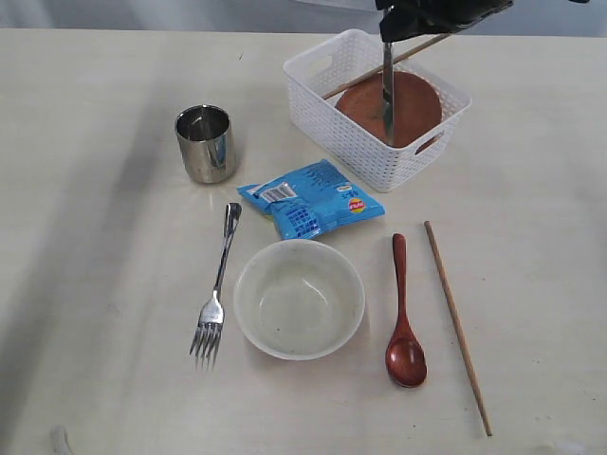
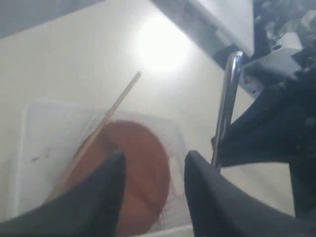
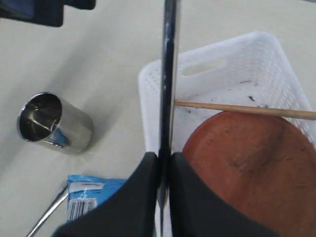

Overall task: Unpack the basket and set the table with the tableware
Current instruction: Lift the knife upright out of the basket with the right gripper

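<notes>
Worryingly, the right fingers (image 3: 143, 197) pinch the knife (image 1: 388, 90) upright above the basket (image 1: 327, 118) while the left fingers (image 2: 103, 192) hover parted and empty there, so it could swivel or drop onto the plate (image 1: 417, 109) inside.

1. A blue snack packet (image 1: 313, 199) lies flat, slightly crumpled, near the middle of the exterior view.
2. Its left end carries a white barcode label (image 1: 277, 193); a small red-and-yellow logo (image 1: 356, 205) sits towards its right end.
3. A small pale object (image 1: 61, 441) at the lower left edge is too small to identify.
</notes>
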{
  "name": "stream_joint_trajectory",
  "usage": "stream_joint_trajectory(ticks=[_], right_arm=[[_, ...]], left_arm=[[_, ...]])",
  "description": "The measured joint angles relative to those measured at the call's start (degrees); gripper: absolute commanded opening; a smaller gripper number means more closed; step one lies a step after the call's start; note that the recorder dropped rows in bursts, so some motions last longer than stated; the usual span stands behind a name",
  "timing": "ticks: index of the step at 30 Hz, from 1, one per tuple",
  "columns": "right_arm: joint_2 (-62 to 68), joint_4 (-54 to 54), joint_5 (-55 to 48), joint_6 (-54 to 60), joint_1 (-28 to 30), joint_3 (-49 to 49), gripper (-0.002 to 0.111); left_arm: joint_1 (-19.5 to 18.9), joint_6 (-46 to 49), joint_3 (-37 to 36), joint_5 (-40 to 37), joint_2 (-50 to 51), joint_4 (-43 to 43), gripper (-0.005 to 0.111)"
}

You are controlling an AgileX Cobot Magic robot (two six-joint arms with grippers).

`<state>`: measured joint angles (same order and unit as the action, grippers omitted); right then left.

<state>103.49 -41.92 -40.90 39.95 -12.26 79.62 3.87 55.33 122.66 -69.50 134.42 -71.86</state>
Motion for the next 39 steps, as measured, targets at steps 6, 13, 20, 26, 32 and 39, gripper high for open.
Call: stream_joint_trajectory(ticks=[6, 13, 20, 26, 32, 39], right_arm=[[-0.41, -11.46, -1.14, 14.27, 0.00, -2.81, 0.000], [-0.41, -18.13, -2.76, 21.86, 0.00, -2.81, 0.000], [-0.41, -18.54, -2.76, 22.60, 0.00, -2.81, 0.000], [-0.41, -19.28, -2.76, 22.60, 0.00, -2.81, 0.000], [-0.41, -19.84, -2.76, 22.76, 0.00, -2.81, 0.000], [-0.41, -19.84, -2.39, 22.76, 0.08, -2.81, 0.000]], left_arm=[[0.00, 8.56, -4.74, -0.26, 0.00, -12.83, 0.038], [0.14, 9.85, -5.97, -0.26, 0.00, -15.24, 0.044], [1.89, 11.12, -5.97, -0.26, 0.00, -15.99, 0.054], [2.30, 12.23, -5.97, -0.26, 0.00, -16.65, 0.054], [3.34, 15.30, -5.97, 0.09, 0.00, -17.88, 0.054], [5.39, 17.28, -5.97, -0.13, 0.00, -18.39, 0.054]])
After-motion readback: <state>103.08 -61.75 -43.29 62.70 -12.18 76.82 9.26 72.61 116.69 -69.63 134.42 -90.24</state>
